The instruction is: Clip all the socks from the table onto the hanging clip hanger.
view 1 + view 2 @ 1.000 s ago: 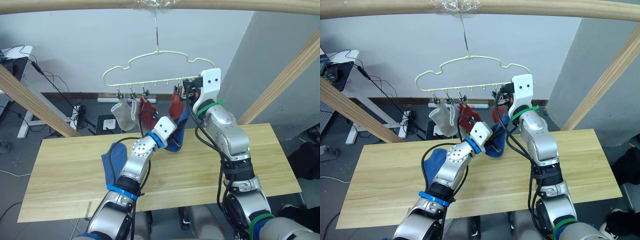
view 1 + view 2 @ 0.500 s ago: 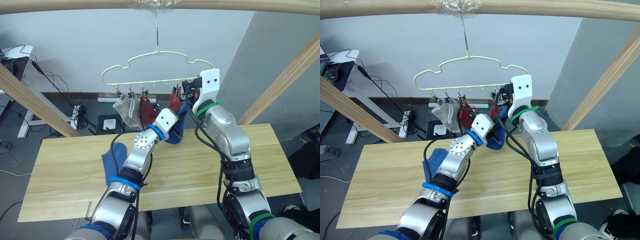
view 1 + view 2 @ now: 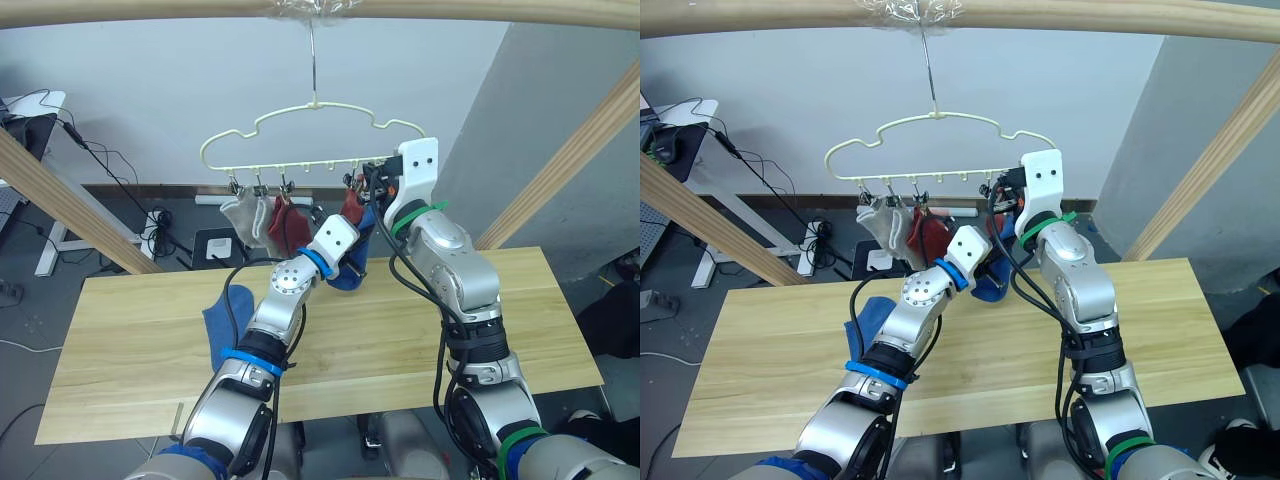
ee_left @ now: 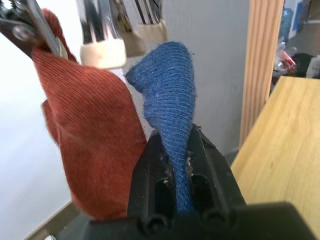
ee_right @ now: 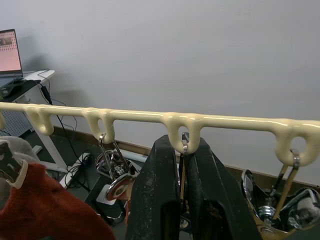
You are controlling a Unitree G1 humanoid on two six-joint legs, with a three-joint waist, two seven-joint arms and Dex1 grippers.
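Clip hanger (image 3: pixel 300 135): hung from the pole, two grey and two rust-red socks clipped on.
My left gripper (image 4: pixel 181 165): clamped on a blue sock (image 4: pixel 172 100), raised just beside a rust-red sock (image 4: pixel 85 125).
My right gripper (image 5: pixel 182 165): squeezed on a clip (image 5: pixel 183 172).
Second blue sock (image 3: pixel 225 320): lay on the table (image 3: pixel 400 340).

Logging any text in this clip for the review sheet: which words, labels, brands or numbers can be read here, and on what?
None can be read.
The laptop screen on the side desk shows lit content, too small and blurred to read.
The clip hanger, the socks and the table carry no visible writing.
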